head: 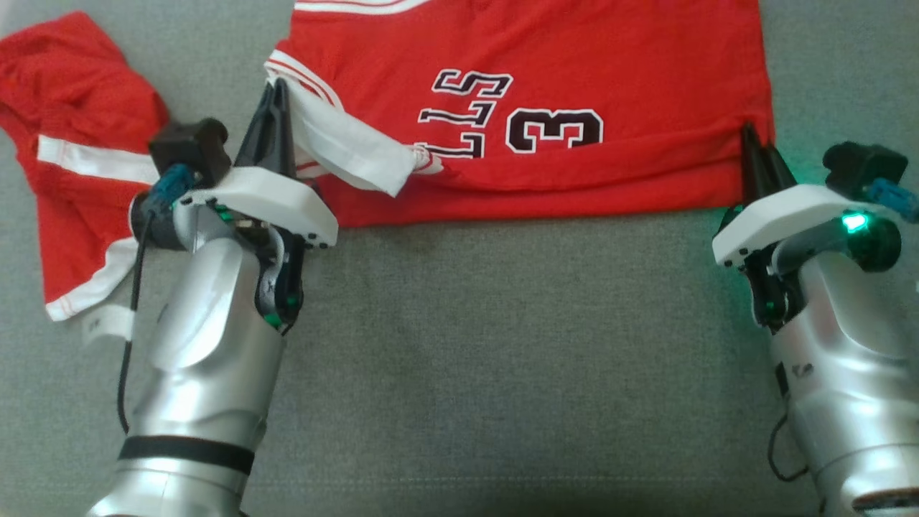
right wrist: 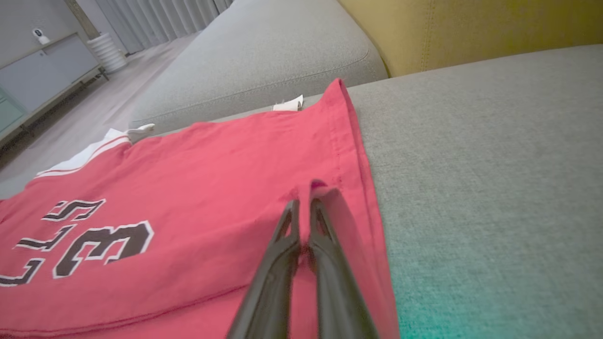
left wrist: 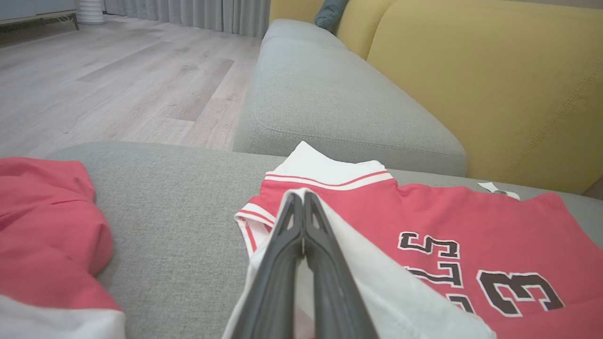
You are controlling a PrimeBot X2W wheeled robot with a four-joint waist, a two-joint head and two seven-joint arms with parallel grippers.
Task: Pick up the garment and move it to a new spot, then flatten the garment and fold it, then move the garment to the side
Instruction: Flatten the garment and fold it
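Gripping the red jersey, left fingers and right fingers are clamped tight. They hold opposite ends of its near edge.

1 jersey, 1 shorts, 1 L gripper, 1 R gripper.

The left pincer had its two dark fingers pressed together, nipping the jersey at its left side. The right pincer was clamped likewise at the jersey's right side. Both silver forearms reached forward, roughly parallel.
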